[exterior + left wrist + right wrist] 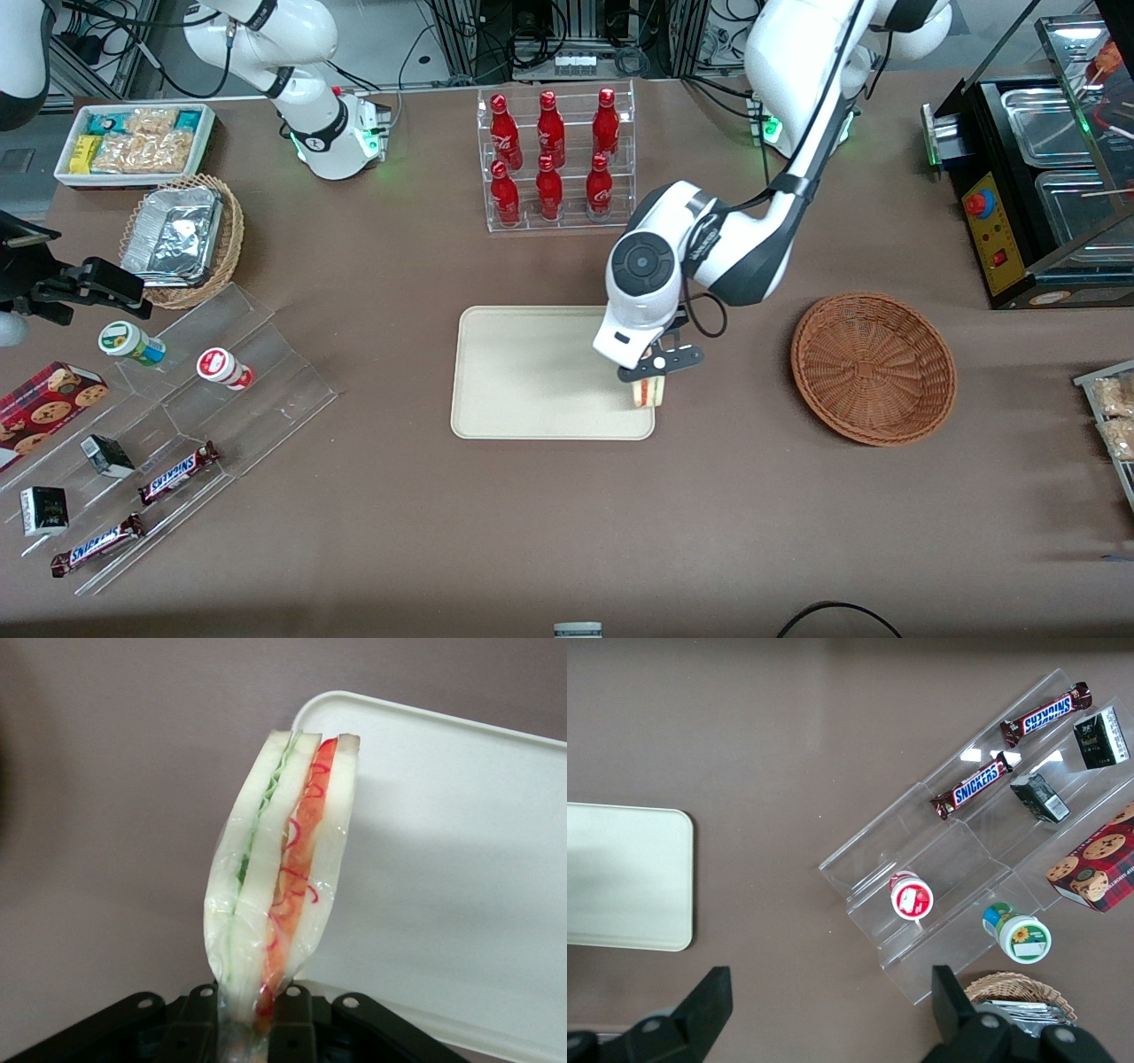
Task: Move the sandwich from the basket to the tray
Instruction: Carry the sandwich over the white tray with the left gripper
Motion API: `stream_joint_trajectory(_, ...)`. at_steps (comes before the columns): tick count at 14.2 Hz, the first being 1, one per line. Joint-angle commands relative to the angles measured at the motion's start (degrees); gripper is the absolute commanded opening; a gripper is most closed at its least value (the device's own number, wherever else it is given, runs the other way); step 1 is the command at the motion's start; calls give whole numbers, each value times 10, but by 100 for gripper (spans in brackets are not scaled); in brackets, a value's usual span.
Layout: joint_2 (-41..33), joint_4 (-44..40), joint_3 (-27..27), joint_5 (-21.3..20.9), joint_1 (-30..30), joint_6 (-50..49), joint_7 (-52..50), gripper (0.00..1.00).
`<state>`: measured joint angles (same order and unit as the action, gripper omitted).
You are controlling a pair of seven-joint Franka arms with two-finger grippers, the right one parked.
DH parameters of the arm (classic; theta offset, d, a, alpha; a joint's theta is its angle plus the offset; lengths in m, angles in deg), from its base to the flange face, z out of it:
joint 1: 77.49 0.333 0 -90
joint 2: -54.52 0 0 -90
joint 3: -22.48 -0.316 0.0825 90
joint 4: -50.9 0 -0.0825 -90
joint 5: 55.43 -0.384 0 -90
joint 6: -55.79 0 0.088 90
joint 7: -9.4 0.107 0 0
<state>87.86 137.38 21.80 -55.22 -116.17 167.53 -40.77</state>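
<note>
- End effector (656, 368): carried by the working arm above the corner of the tray (532, 372) that lies nearest the basket (873, 368) and the front camera. Its two fingers are clamped on the sandwich (644, 391).
- Sandwich: held by its narrow end, as the left wrist view shows (279, 877); its pale bread slices stand edge-on, with green filling in one seam and red-orange filling in the other, all inside a clear wrap. In the front view it sits at the tray's rim at that same corner; whether it touches the tray cannot be told.
- Tray: cream-white, rectangular with rounded corners, lying near the middle of the worktop (567, 532); one rounded corner also shows in the left wrist view (461, 859), beside the sandwich.
- Basket: reddish-brown wicker bowl, standing on the worktop well apart from the tray, toward the working arm's end; nothing is seen inside it.
- Bottle rack (556, 159): clear stand of red bottles, farther from the front camera than the tray.
- Clear stepped shelf (177, 443): toward the parked arm's end of the worktop, carrying chocolate bars and small cups.
</note>
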Motion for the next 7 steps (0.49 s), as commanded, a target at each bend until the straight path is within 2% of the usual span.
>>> stream_joint_trajectory(1, 29, -25, -5, 5, -16, 38, -5, 18)
stream_joint_trajectory(7, 65, -32, -5, 4, -37, 57, -6, 18)
